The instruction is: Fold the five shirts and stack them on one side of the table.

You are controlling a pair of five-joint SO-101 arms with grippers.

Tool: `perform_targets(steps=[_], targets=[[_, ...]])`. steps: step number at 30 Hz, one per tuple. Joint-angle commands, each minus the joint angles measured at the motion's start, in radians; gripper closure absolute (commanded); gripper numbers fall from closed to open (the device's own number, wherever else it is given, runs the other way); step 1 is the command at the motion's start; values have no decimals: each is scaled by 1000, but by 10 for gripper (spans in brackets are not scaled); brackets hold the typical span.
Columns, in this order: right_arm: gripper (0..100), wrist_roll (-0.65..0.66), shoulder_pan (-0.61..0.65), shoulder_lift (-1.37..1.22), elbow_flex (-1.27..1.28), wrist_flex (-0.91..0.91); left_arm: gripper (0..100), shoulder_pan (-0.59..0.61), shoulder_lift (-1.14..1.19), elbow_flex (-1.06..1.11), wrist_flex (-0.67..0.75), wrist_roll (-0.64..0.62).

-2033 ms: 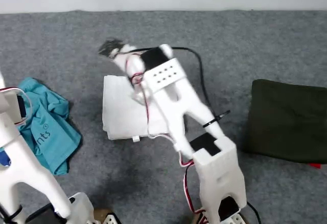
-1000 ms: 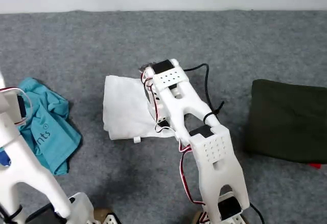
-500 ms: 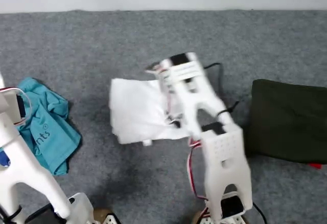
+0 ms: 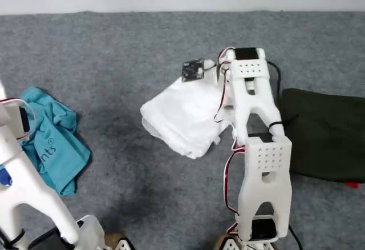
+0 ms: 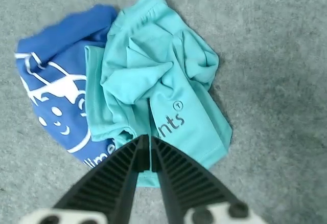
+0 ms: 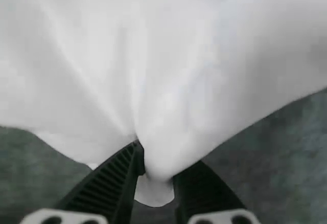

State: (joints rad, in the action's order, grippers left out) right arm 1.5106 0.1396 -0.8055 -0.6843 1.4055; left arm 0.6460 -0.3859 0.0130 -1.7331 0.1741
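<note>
Over the grey table (image 4: pixel 114 44), seen from high up, we find a white shirt (image 4: pixel 182 116) loosely bunched just off centre. The right arm (image 4: pixel 259 164) rises from the table edge at 5 o'clock and bends over the side of that shirt that faces 3 o'clock. A dark green shirt (image 4: pixel 325 136) lies folded flat at 3 o'clock, with the arm between it and the white one. At 9 o'clock a teal shirt (image 4: pixel 54 138) sits crumpled, well apart from the white shirt, and the left arm (image 4: pixel 23 176) stands at 8 o'clock, beside the teal cloth.

From the left wrist, we look straight down on the teal shirt, its folds rumpled and dark lettering showing on one panel. A blue shirt (image 5: pixel 56 96) with a white print lies touching it, partly tucked under the teal fabric. The left gripper (image 5: pixel 150 155) hangs above the teal shirt's edge, its black ridged fingers pressed together with no cloth between them.

From the right wrist, we see white fabric draped in soft folds, with grey table beyond it. The right gripper (image 6: pixel 153 168) is clamped on a pinch of the white shirt, and a small tuft of cloth pokes out between the black fingers.
</note>
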Motion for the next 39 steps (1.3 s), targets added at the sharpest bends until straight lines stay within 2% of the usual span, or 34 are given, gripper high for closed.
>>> perform_targets(steps=[1,7,9,13,16,24,30,34,39], targets=[[989,81,44,7,-52,-117,983,-9,-31,47,32,-3],[987,77,51,16,-61,-137,983,-8,-35,67,44,-3],[980,6,48,35,-74,-137,983,-8,-35,67,44,-3],[866,-249,45,116,-78,-105,983,-8,-35,67,44,-2],[779,-486,56,203,-78,-25,983,-9,-35,67,44,-2],[772,-1123,107,364,-78,216,983,-8,-35,67,44,3],[772,-1594,157,369,-77,348,983,-6,-35,67,44,55],[753,-1812,176,318,-77,338,983,-6,-35,65,46,55],[588,-2028,189,219,-77,280,983,-6,-35,65,46,55]])
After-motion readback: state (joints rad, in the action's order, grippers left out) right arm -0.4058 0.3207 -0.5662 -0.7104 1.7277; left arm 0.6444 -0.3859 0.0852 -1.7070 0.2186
